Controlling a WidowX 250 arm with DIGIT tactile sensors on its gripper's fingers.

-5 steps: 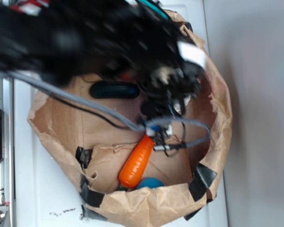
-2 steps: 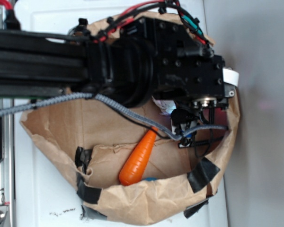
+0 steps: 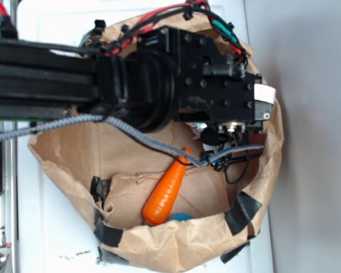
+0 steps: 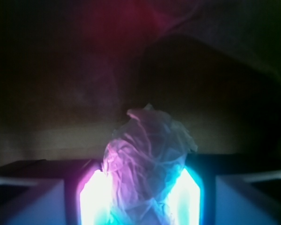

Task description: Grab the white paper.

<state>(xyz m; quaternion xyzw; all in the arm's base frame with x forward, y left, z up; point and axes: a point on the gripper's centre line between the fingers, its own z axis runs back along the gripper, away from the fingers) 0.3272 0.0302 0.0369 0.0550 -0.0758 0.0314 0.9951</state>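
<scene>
Gripping: tool [image 4: 143, 199] holds the paper [image 4: 147, 159] between its 2 glowing fingers [image 4: 93, 197], pressed against both sides of the wad in the wrist view.
Paper: crumpled off-white wad, wrinkled, rising above the finger tips; lit pink on its 9 o'clock side and cyan on its 3 o'clock side. In the exterior view only a small pale patch [image 3: 200, 128] shows under the arm body.
Arm: black arm [image 3: 159, 85] reaches in from 9 o'clock across the bag, its head over the bag's 2 o'clock part; red and green wires run along its top, a grey braided cable [image 3: 131, 132] trails beneath it.
Bag: brown paper bag [image 3: 182, 247], mouth open and rim rolled down, patched with black tape [image 3: 243, 209] at 5 o'clock and at 7 o'clock.
Carrot: orange carrot [image 3: 165, 196] lies tilted inside the bag at 6 o'clock, thin end pointing to 1 o'clock, apart from the tool.
Blue thing: a blue-green item [image 3: 181, 216] peeks out just under the carrot's thick end; too hidden to tell what it is.
Tabletop: white tabletop [image 3: 57, 227] carries the bag.
</scene>
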